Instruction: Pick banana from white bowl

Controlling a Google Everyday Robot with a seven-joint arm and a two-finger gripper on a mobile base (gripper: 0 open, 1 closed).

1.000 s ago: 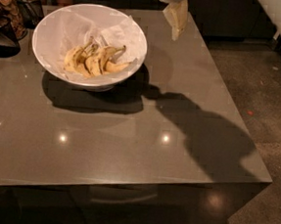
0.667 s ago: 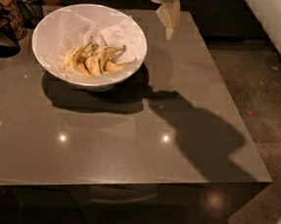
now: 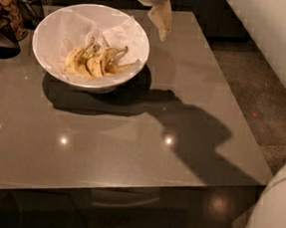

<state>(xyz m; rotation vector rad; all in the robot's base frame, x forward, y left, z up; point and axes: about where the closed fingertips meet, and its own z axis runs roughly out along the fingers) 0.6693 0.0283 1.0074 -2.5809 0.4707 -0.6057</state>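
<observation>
No text, label, brand, number or sign can be read.

Surfaces checked:
- white bowl [image 3: 49,32]: rim and wall plain.
- paper lining [image 3: 121,34]: blank.
- bananas [image 3: 95,63]: skins show brown specks only.
- table [image 3: 130,150]: grey top with light glints only.
- dark vessel [image 3: 1,43], left edge: too dim to make out any print.
- gripper [image 3: 160,16], top edge, over the table just beyond the bowl's right rim: pale casing, nothing legible on it.

I'm seeing a glossy grey-brown table [image 3: 129,155] filling most of the frame, light spots glinting on it. Speckled floor [image 3: 264,96] is showing at right, with a pale surface [image 3: 270,32] at upper right. The gripper [image 3: 160,13] is hanging at top centre.
</observation>
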